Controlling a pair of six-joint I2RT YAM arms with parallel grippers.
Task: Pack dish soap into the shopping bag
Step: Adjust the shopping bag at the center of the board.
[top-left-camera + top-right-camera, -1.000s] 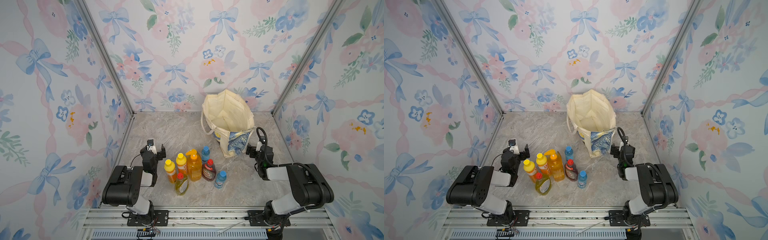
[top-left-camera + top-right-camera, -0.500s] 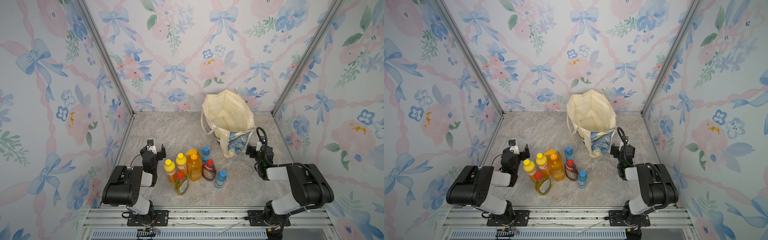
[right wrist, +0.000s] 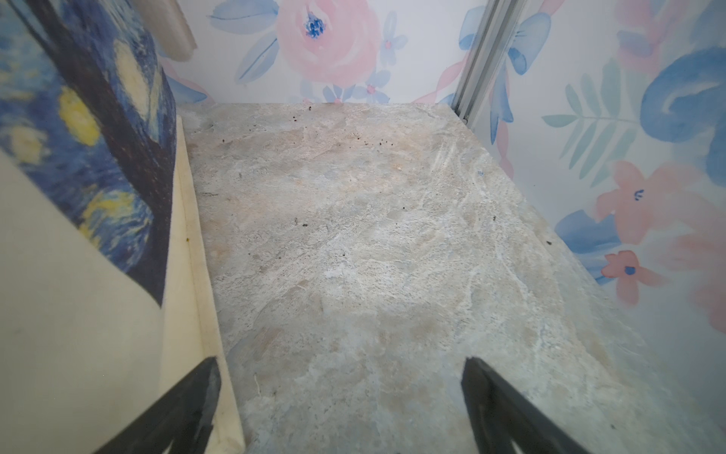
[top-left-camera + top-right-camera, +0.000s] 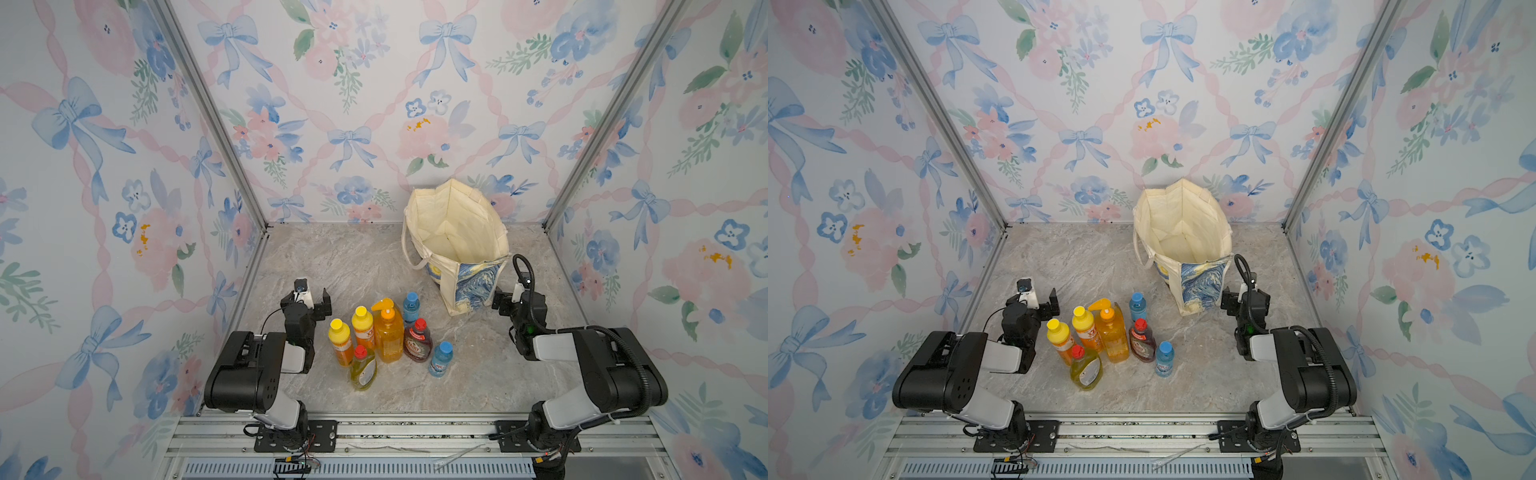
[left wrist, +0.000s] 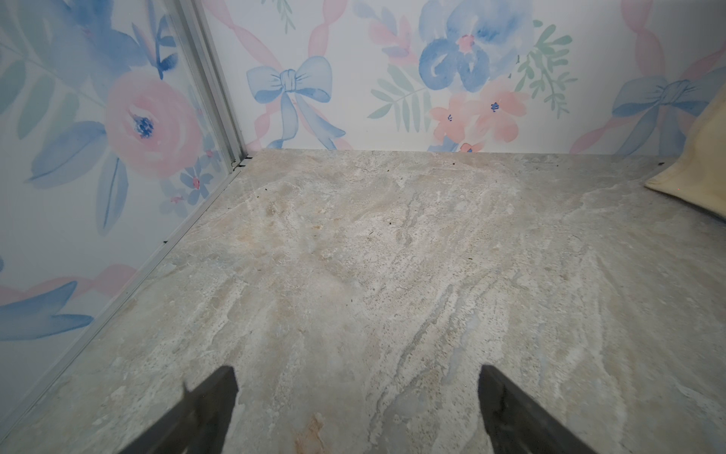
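Evidently the likeliest dish soap is the yellow-green bottle with the red cap. It stands upright at the edge of a bottle cluster near the shopping bag, on the side turned away from the bag (the big orange pump bottle might be soap too; the labels are too small to read).

I judge it a smooth, filled plastic bottle: moderately heavy, slippery, and giving a little under squeeze. The flat body just below the neck looks like the safest hold. The bag is soft canvas, standing open-mouthed, and could buckle if nudged.

By count there are one bag and seven bottles:
- two yellow-capped orange bottles
- one pump bottle
- one yellow-green bottle
- one brown syrup bottle
- two small blue-capped bottles

Both sets of jaws are spread wide and hold nothing. The left jaws hang over bare surface, beyond the cluster from the bag. The right jaws sit just beside the bag's printed side.
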